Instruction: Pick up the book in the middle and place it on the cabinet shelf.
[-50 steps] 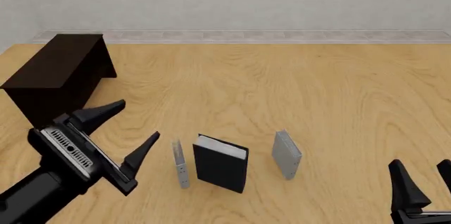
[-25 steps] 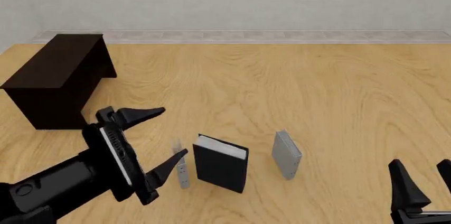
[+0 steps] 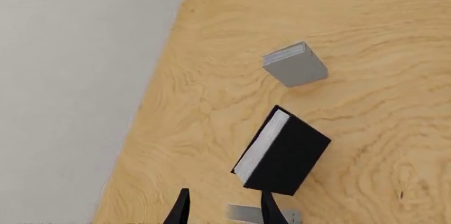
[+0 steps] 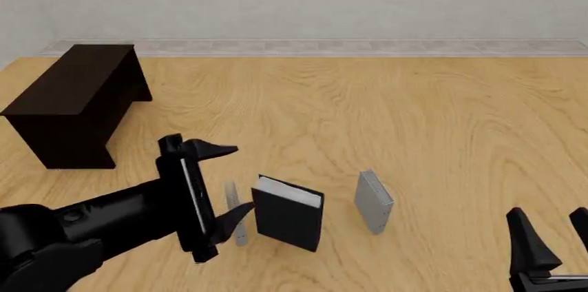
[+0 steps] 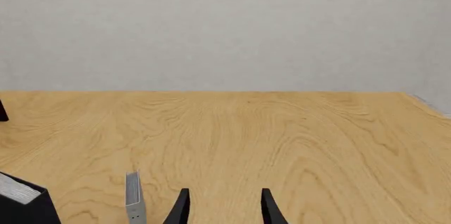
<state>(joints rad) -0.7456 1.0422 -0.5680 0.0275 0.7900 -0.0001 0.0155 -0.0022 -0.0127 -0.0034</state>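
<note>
The book (image 4: pixel 286 215) stands upright near the table's front edge, black-covered with white page edges on top; it also shows in the left wrist view (image 3: pixel 282 152). It is the middle one of three books. The cabinet shelf (image 4: pixel 78 99) is a long dark cabinet at the far left. My left gripper (image 4: pixel 228 182) is open just left of the row and points right at the books, holding nothing; its fingertips (image 3: pixel 181 209) show at the wrist view's edge. My right gripper (image 4: pixel 555 233) stands open and empty at the front right corner.
A thin grey book (image 4: pixel 235 213) stands between my left gripper and the black book, close to the lower finger. A small silver-grey book (image 4: pixel 373 201) stands right of the black book and shows edge-on in the right wrist view (image 5: pixel 132 195). A pale wall bounds the table's far side.
My left arm has swung right and turned its gripper toward the books, from beside the cabinet to right by the thin grey book. The books and the right arm have not moved.
</note>
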